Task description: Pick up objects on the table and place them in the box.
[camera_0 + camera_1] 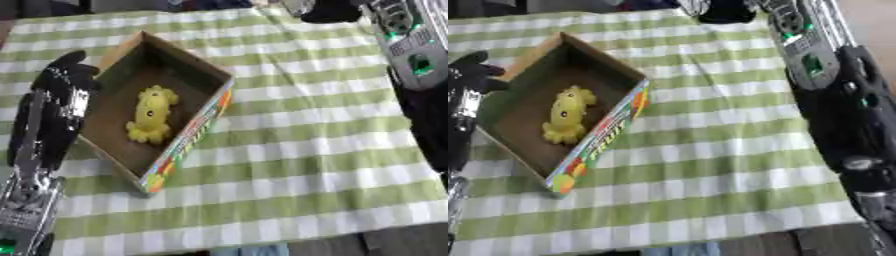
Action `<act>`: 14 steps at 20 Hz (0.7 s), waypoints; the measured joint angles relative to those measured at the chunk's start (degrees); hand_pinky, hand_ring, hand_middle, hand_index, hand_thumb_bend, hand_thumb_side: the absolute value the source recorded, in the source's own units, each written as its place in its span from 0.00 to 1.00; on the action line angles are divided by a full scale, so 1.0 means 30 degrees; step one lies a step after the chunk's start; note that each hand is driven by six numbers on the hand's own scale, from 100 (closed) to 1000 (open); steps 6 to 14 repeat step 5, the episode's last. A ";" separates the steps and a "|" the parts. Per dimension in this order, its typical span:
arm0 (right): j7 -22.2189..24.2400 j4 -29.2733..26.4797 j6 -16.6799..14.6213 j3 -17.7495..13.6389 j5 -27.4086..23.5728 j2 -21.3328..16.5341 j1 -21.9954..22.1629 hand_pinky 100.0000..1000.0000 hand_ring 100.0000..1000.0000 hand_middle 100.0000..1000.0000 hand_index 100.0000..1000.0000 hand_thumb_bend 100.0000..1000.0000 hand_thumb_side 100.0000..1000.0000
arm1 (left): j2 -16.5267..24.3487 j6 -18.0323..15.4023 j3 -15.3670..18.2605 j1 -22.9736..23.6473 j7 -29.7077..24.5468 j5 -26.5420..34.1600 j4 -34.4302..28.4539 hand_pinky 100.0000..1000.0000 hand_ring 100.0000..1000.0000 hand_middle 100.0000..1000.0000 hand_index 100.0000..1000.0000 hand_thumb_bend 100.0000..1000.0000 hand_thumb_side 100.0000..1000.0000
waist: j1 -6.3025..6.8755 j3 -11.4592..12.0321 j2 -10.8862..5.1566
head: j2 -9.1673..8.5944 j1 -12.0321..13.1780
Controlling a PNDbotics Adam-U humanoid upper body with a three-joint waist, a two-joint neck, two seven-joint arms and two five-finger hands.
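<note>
A brown cardboard box [198,67] with a colourful printed side stands open on the left half of the green-and-white checked table. A yellow soft toy [151,115] lies on the box floor, near the middle. My left hand [61,87] is black and sits just outside the box's left wall, open, holding nothing. My right arm [411,45] comes in along the right side. Its hand [726,11] shows only as a dark shape at the table's far edge, well away from the box.
The checked tablecloth [306,150] spreads to the right of and in front of the box. The table's front edge [262,245] runs along the bottom, and the right arm's dark links [850,125] cover the right edge.
</note>
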 measured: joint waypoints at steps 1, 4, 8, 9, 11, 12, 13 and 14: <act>-0.0318 -0.0344 0.0318 -0.0214 -0.0307 0.0117 0.0522 0.75 0.66 0.70 0.88 0.00 0.20 | 0.0001 0.0009 0.0046 0.0000 0.0060 -0.0011 0.0028 0.78 0.58 0.61 0.83 0.18 0.67 | 0.0030 -0.0105 0.0012 | -0.0002 0.0077; -0.1249 -0.1406 0.1249 -0.0802 -0.1253 0.0509 0.2015 0.74 0.66 0.70 0.88 0.00 0.18 | 0.0001 0.0004 0.0148 0.0002 0.0200 -0.0044 0.0039 0.78 0.58 0.61 0.83 0.19 0.68 | 0.0103 -0.0338 0.0044 | -0.0009 0.0288; -0.1555 -0.1763 0.1558 -0.0936 -0.1553 0.0626 0.2509 0.74 0.65 0.70 0.87 0.00 0.18 | 0.0001 0.0006 0.0161 0.0002 0.0239 -0.0045 0.0041 0.78 0.58 0.61 0.83 0.19 0.68 | 0.0112 -0.0338 0.0044 | -0.0009 0.0354; -0.1555 -0.1763 0.1558 -0.0936 -0.1553 0.0626 0.2509 0.74 0.65 0.70 0.87 0.00 0.18 | 0.0001 0.0006 0.0161 0.0002 0.0239 -0.0045 0.0041 0.78 0.58 0.61 0.83 0.19 0.68 | 0.0112 -0.0338 0.0044 | -0.0009 0.0354; -0.1555 -0.1763 0.1558 -0.0936 -0.1553 0.0626 0.2509 0.74 0.65 0.70 0.87 0.00 0.18 | 0.0001 0.0006 0.0161 0.0002 0.0239 -0.0045 0.0041 0.78 0.58 0.61 0.83 0.19 0.68 | 0.0112 -0.0338 0.0044 | -0.0009 0.0354; -0.1555 -0.1763 0.1558 -0.0936 -0.1553 0.0626 0.2509 0.74 0.65 0.70 0.87 0.00 0.18 | 0.0001 0.0006 0.0161 0.0002 0.0239 -0.0045 0.0041 0.78 0.58 0.61 0.83 0.19 0.68 | 0.0112 -0.0338 0.0044 | -0.0009 0.0354; -0.1555 -0.1763 0.1558 -0.0936 -0.1553 0.0626 0.2509 0.74 0.65 0.70 0.87 0.00 0.18 | 0.0001 0.0006 0.0161 0.0002 0.0239 -0.0045 0.0041 0.78 0.58 0.61 0.83 0.19 0.68 | 0.0112 -0.0338 0.0044 | -0.0009 0.0354; -0.1555 -0.1763 0.1558 -0.0936 -0.1553 0.0626 0.2509 0.74 0.65 0.70 0.87 0.00 0.18 | 0.0001 0.0006 0.0161 0.0002 0.0239 -0.0045 0.0041 0.78 0.58 0.61 0.83 0.19 0.68 | 0.0112 -0.0338 0.0044 | -0.0009 0.0354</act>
